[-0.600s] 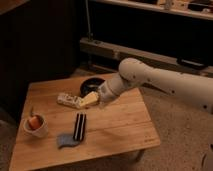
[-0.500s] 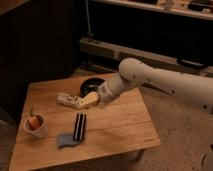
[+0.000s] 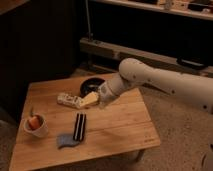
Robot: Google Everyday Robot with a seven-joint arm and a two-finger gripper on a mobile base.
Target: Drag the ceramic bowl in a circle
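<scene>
No shift seen since earlier frames: arm and bowl unchanged. Gripper (image 3: 91, 99) high over table (image 3: 125, 125) centre, at near rim of ceramic bowl (image 3: 89, 85); fingers released, spread, nothing grasped. Bowl sits by far edge, midway along. Pale oblong item (image 3: 67, 99) just beside gripper. Cup (image 3: 36, 125) near left edge. Black bar (image 3: 79, 126) on blue cloth (image 3: 65, 140) toward near edge.
</scene>
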